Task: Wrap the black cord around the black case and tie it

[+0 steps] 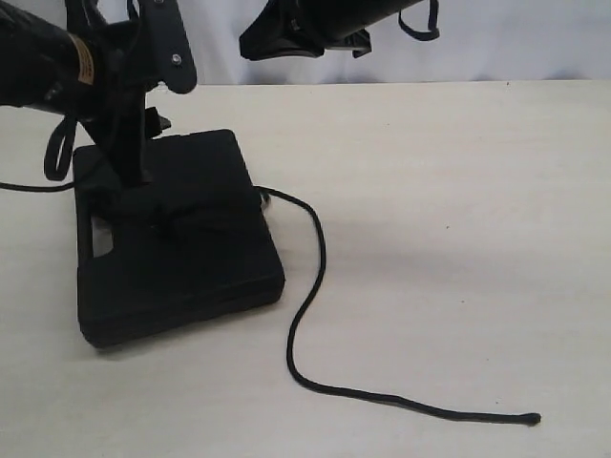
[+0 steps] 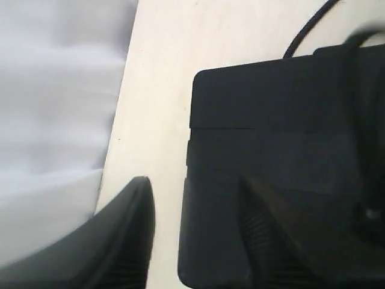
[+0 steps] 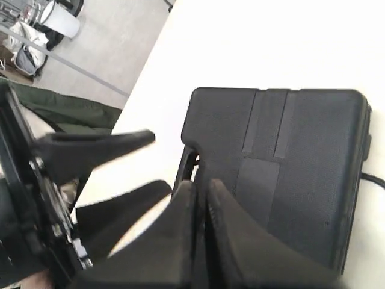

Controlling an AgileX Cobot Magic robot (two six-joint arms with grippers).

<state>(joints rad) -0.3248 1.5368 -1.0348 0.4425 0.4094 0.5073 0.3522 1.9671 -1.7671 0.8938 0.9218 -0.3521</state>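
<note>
I am holding the left gripper (image 2: 194,201) part open over the black case (image 1: 191,258) at lower left. The right gripper (image 3: 201,191) is hanging clenched at top centre. The black cord (image 1: 307,286) is trailing from the case's right edge toward lower right.

The case (image 1: 181,239) was set flat on the table (image 1: 458,172), at the left of the exterior view. The cord (image 1: 305,296) was led out from its right edge, curved forward and laid off to the right, its end well apart from the case. The left gripper (image 2: 198,241) was placed at the case's rear left, one finger over it, one beyond its edge. The right gripper (image 3: 197,189) was held higher, behind.
</note>
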